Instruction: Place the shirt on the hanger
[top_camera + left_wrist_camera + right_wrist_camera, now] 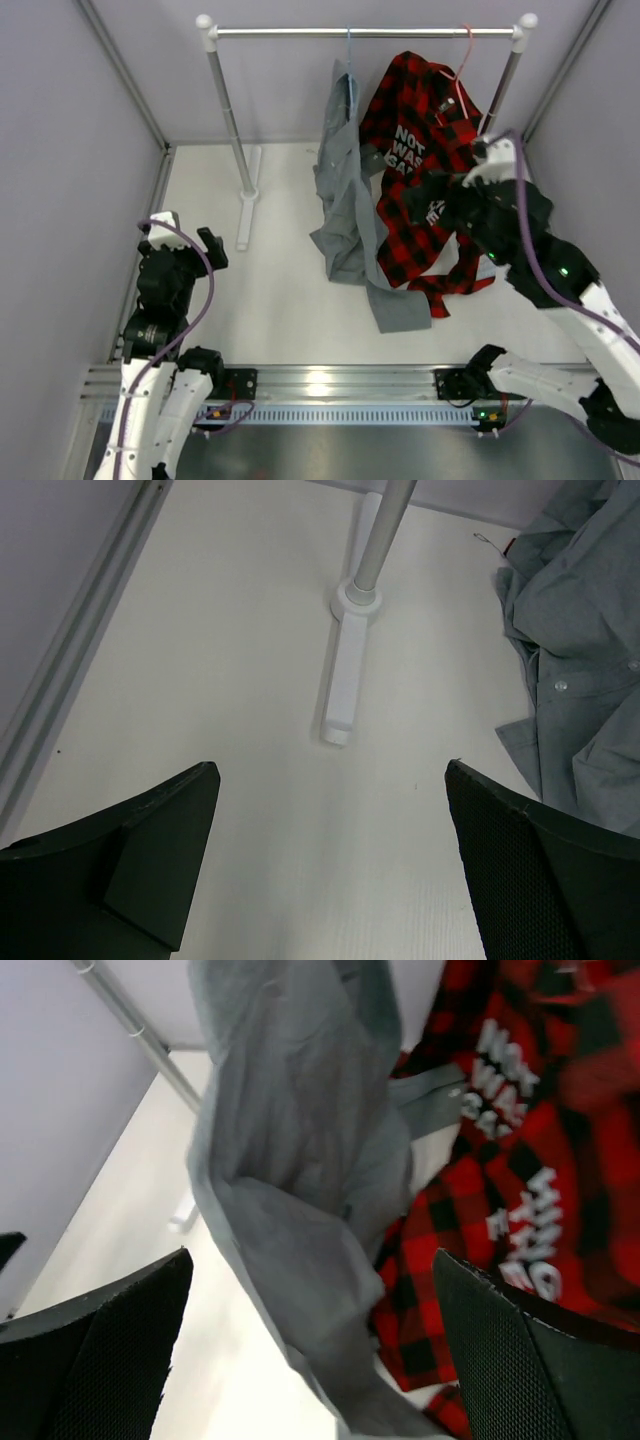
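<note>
The grey shirt point(345, 200) hangs from the light-blue hanger point(349, 60) on the metal rail, its lower part trailing on the table. It also shows in the left wrist view point(580, 650) and the right wrist view point(300, 1160). My right gripper point(425, 195) is open and empty, raised in front of the hanging clothes, close to the plaid shirt. In its wrist view the gap of the right gripper point(310, 1290) frames the grey shirt. My left gripper point(205, 248) is open and empty at the left, apart from the shirt; in its wrist view the left gripper point(330, 810) is over bare table.
A red-and-black plaid shirt point(425, 150) hangs on a pink hanger point(462, 70) right of the grey shirt. The rack's rail point(365, 32) spans the back, with its left post and white foot point(245, 200) and right post point(505, 85). Grey walls enclose the table.
</note>
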